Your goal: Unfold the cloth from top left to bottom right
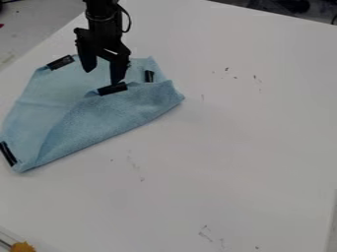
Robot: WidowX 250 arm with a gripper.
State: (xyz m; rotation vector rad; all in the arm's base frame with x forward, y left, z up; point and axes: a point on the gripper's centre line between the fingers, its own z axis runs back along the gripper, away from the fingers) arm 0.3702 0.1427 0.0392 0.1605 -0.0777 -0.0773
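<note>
Hangs with fingers [119,70] set wide over the part-folded blue cloth [102,118] in the upper left of the frame, seemingly at the grasping step, and next needs to close on the nearest black strip [113,89] and draw it toward lower right.

A black robot hand [103,77], fingers parted, hangs between 10 and 11 o'clock, one tip by a black strip [113,89] | Partly folded blue cloth [109,115] lies toward 9 on the white desk [230,147] | Yellow object [23,247] at 7 o'clock
</note>
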